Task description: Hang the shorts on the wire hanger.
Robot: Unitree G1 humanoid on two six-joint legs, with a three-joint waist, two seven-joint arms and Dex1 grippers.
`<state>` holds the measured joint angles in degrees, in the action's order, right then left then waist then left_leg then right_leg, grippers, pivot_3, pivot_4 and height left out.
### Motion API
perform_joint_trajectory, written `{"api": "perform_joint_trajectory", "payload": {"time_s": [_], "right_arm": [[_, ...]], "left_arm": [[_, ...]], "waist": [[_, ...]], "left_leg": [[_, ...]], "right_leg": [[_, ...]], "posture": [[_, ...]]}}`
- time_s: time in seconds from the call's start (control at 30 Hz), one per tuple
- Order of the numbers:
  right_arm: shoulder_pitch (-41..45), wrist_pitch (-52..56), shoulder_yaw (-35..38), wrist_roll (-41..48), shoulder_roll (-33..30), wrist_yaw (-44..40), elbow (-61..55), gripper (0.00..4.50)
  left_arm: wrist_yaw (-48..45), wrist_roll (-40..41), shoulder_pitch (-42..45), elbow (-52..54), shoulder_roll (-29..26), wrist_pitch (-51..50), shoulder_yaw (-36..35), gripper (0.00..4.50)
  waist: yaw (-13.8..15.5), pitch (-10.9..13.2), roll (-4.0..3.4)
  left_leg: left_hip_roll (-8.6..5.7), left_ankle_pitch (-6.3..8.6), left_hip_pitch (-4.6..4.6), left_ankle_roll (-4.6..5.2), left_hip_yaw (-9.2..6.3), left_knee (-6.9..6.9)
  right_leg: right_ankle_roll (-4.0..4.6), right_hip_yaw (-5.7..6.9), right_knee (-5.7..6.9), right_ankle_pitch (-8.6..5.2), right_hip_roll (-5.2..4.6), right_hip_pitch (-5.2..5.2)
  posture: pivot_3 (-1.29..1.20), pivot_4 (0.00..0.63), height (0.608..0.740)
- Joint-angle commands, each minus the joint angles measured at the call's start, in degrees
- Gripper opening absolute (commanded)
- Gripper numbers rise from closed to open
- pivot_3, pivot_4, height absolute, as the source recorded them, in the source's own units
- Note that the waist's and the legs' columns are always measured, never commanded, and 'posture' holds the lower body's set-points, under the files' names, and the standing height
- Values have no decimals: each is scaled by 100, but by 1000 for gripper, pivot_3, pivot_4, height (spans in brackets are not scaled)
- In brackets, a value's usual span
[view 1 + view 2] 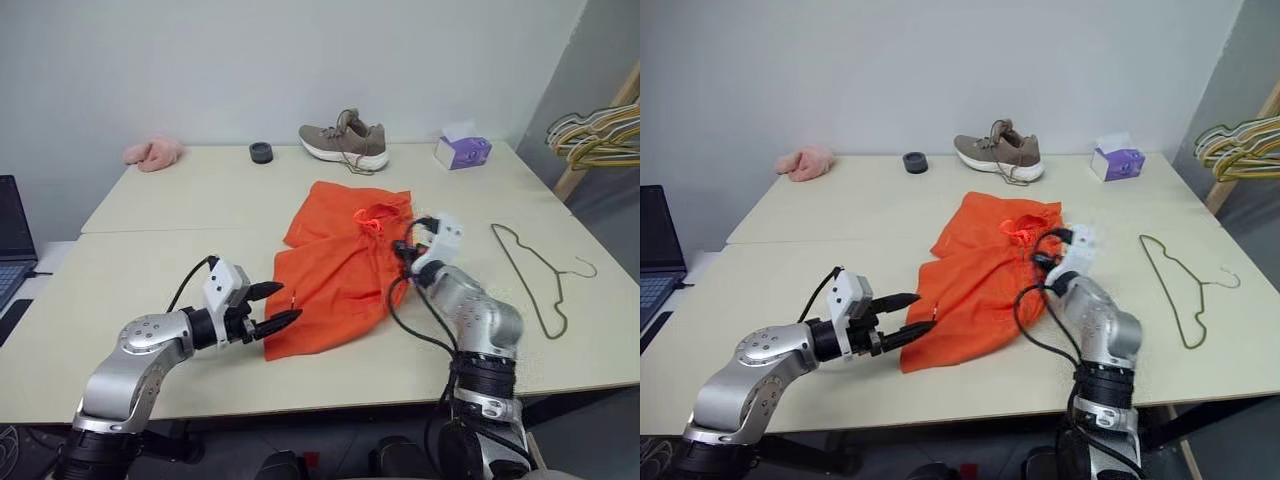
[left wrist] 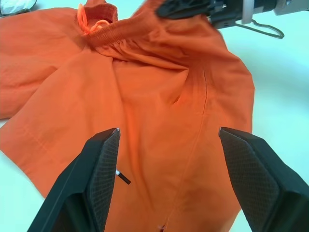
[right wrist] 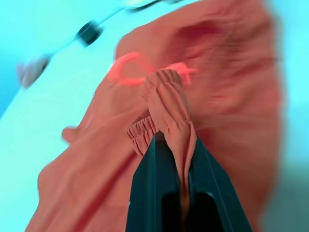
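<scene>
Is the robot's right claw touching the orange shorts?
Touching. The right wrist view shows the right gripper shut on a bunched fold of the shorts' elastic waistband, squeezed between its two fingers.

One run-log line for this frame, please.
right gripper: shut on shorts waistband | left gripper: open at hem | wire hanger: on table, untouched

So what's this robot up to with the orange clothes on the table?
It is working on a pair of orange shorts lying crumpled on the table. Its right pincer is shut on a fold of the elastic waistband, while the left pincer is open at the lower hem, not gripping. The thin wire hanger meant for them lies flat on the table to the right of the shorts, untouched.
</scene>
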<state>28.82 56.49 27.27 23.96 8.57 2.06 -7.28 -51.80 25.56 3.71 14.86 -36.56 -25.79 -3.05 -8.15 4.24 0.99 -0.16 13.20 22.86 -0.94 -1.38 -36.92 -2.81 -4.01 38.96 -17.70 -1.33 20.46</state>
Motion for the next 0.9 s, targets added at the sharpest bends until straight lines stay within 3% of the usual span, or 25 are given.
{"api": "perform_joint_trajectory", "payload": {"time_s": [0.03,0.23,0.33,0.5,0.7,0.83,0.9], "right_arm": [[-25,335,850,898,506,664,-386,30],[-202,868,1098,1842,484,1144,-533,30],[-381,1078,886,2098,504,1235,-659,719],[-535,1035,610,2258,357,1306,-742,2440],[-1162,112,-1502,1206,-1610,-418,-1574,4468],[-1616,-1396,-2585,120,-3269,-1792,-1775,4492],[-1743,-1932,-2694,-171,-3658,-2116,-1692,4492]], "left_arm": [[-10,-20,59,22,2,128,-7,3459],[-77,-36,58,-34,-19,170,26,3459],[-153,-68,60,-73,-48,222,76,3459],[-408,46,-16,5,-118,101,165,3459],[-684,41,-168,192,-215,60,402,3459],[-833,-102,-264,350,-239,172,733,3459],[-888,-168,-278,376,-255,202,880,3459]], "waist": [[-12,4,-7],[-143,20,-33],[-160,20,-33],[-158,21,-35],[-160,33,-50],[-128,33,-45],[-122,35,-42]], "left_leg": [[0,0,0,0,0,2],[6,0,0,1,8,8],[7,0,0,2,10,11],[7,0,3,2,13,11],[6,1,7,2,24,17],[3,2,6,2,27,18],[5,2,6,2,27,20]], "right_leg": [[0,0,0,0,0,0],[1,-9,1,-1,11,5],[2,-10,0,-3,14,7],[2,-11,-3,-4,13,8],[-14,-12,-9,-22,13,17],[-19,-10,-25,-25,7,12],[-19,-10,-28,-26,8,9]], "posture": [[-145,40,740],[-150,43,740],[-150,43,740],[-150,43,740],[-150,43,740],[-150,43,740],[-156,44,740]]}}
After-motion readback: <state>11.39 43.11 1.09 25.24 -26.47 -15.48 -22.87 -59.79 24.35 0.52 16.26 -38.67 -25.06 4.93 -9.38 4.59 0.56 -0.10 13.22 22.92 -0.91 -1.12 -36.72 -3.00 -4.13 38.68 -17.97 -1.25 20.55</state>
